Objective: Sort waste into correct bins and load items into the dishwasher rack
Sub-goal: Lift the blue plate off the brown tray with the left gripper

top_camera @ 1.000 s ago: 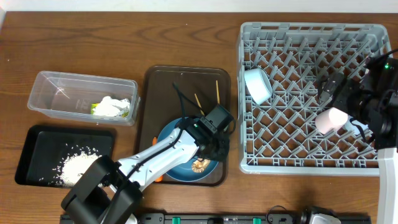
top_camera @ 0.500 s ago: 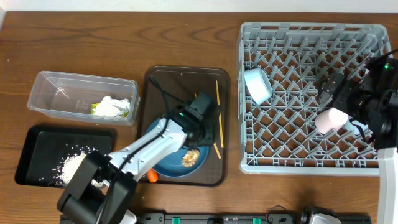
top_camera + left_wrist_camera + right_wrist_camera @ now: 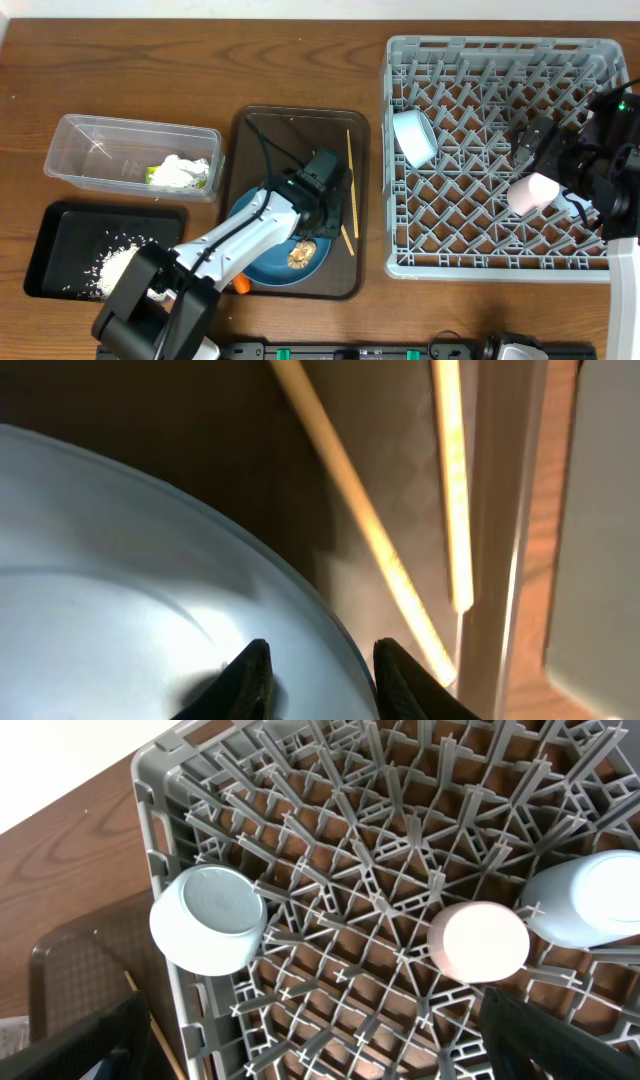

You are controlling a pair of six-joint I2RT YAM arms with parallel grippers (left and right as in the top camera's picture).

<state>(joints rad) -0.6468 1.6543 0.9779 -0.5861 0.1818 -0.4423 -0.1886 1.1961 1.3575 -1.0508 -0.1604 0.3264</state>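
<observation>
Left gripper [image 3: 322, 665] is sitting astride the rim of the blue plate [image 3: 120, 590] on the brown tray [image 3: 290, 125]; fingers [image 3: 252, 678] are standing narrowly apart, and I cannot tell whether they are pinching the rim. Food scrap [image 3: 300, 256] is lying on the plate; 2 chopsticks [image 3: 360, 520] are lying just beside it; carrot [image 3: 241, 284] is resting at the plate's near edge. Right gripper [image 3: 315, 1020] is hanging spread wide and empty above the rack [image 3: 500, 44]; I am seeing the bowl [image 3: 207, 920], pink cup [image 3: 478, 938] and light blue cup [image 3: 590, 900] in the rack. Wrapper [image 3: 180, 172] is lying in the clear tub [image 3: 100, 150]; rice [image 3: 115, 268] is lying in the black tray [image 3: 60, 225].
</observation>
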